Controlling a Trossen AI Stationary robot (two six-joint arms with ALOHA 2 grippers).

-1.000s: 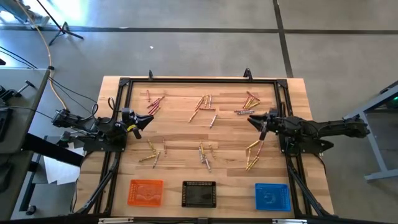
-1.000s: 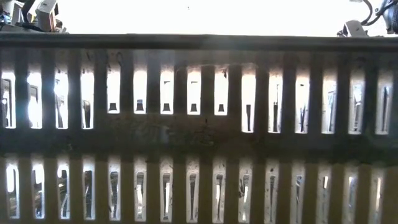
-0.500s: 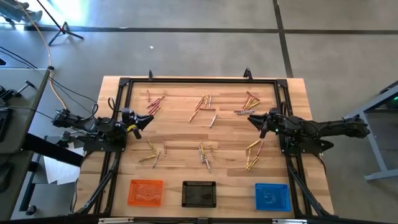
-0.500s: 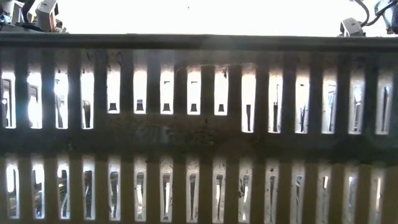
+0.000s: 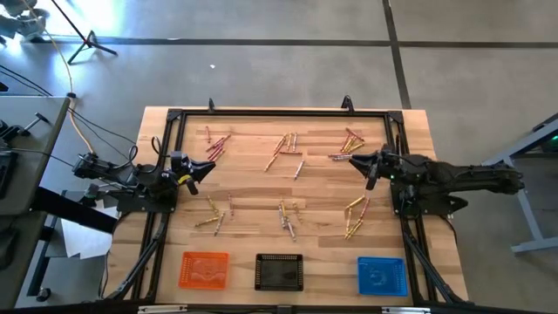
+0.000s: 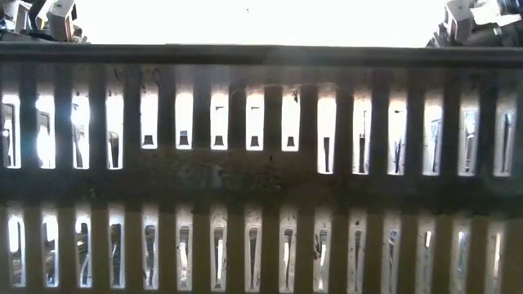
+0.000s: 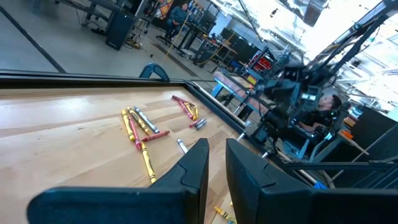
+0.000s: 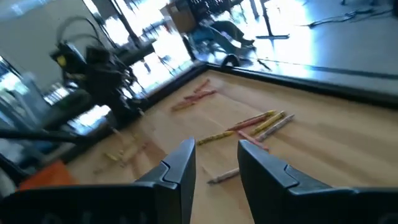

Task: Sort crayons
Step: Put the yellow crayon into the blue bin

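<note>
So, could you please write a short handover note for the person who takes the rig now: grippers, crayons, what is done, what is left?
Left gripper: open, empty, at the table's left side near the far-left crayon group.
Right gripper: open, empty, at the right side beside the far-right group.
Crayons: six loose groups lie on the wooden table, three far, three near.
Orange tray, black tray and blue tray stand along the near edge; no crayon shows in them.
Done: nothing sorted. Left: every crayon.

Three trays sitting along the desk (image 5: 261, 187) near edge: orange tray (image 5: 203, 269), black tray (image 5: 279, 271), blue tray (image 5: 382, 276). Black frame (image 5: 279, 112) running around the desk. Paper (image 5: 74, 237) lying on the floor (image 5: 261, 70) left of it.
</note>
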